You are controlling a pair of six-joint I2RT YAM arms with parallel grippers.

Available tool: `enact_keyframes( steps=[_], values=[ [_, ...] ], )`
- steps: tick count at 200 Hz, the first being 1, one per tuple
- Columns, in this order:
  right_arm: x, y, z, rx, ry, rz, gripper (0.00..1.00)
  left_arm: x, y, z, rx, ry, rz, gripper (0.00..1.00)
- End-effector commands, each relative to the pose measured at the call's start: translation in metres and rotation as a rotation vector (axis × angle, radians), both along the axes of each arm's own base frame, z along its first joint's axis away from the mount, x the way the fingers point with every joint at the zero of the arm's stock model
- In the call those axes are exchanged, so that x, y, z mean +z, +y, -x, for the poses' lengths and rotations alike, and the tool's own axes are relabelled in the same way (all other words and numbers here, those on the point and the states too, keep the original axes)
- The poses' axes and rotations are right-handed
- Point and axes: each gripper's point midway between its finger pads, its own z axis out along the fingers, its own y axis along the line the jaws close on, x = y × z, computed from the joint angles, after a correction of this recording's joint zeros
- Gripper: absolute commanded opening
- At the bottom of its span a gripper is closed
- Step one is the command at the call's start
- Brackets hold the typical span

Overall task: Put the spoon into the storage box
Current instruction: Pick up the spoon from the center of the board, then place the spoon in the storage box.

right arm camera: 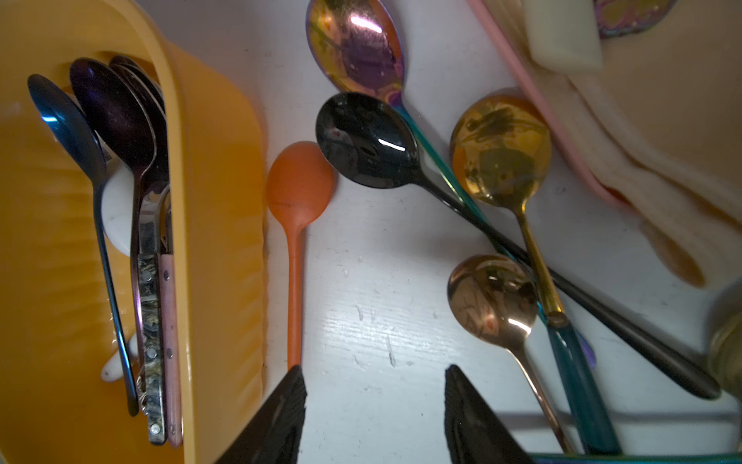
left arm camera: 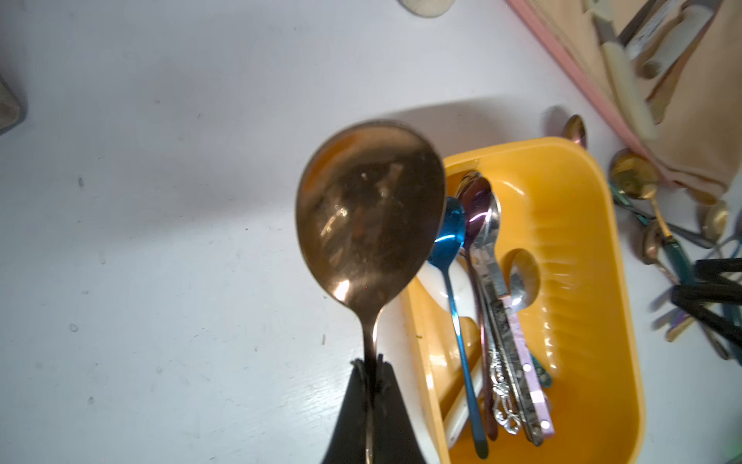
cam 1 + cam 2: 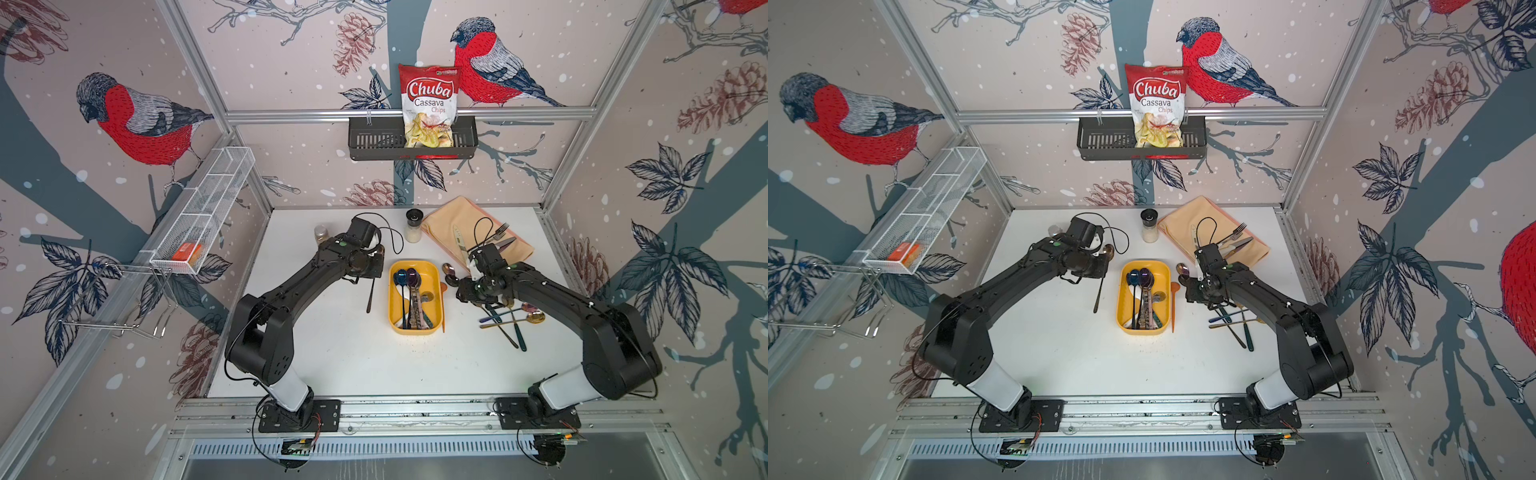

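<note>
Left tool (image 2: 371,367) is being shown clamped on the spoon (image 2: 371,209) by its wrist view alone; right tool (image 1: 373,375) is being held open

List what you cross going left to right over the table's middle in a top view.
bronze spoon → storage box → orange spoon → loose spoon pile

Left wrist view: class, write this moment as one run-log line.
yellow plastic storage box: several spoons inside | left tool: shut on bronze metal spoon, outside box | right tool: open, empty
</note>
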Motion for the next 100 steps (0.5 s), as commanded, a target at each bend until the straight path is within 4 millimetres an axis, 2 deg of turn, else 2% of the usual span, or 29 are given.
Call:
enact_keyframes(
  steps=[1, 27, 46, 100],
  values=[
    [0.003, 0.0, -0.002, -0.009, -0.008, 0.003, 0.57, 0.018, -0.022, 0.004, 0.018, 0.031, 0.166, 0.0],
    [0.003, 0.001, -0.002, -0.014, -0.011, -0.001, 0.57, 0.024, -0.039, 0.007, 0.035, 0.049, 0.29, 0.0],
    [0.003, 0.001, -0.002, -0.012, -0.011, -0.001, 0.57, 0.022, -0.048, 0.008, 0.044, 0.063, 0.34, 0.0],
    [0.002, 0.0, -0.001, -0.015, -0.01, 0.001, 0.57, -0.001, -0.082, 0.013, 0.023, 0.124, 0.373, 0.0]
  ],
)
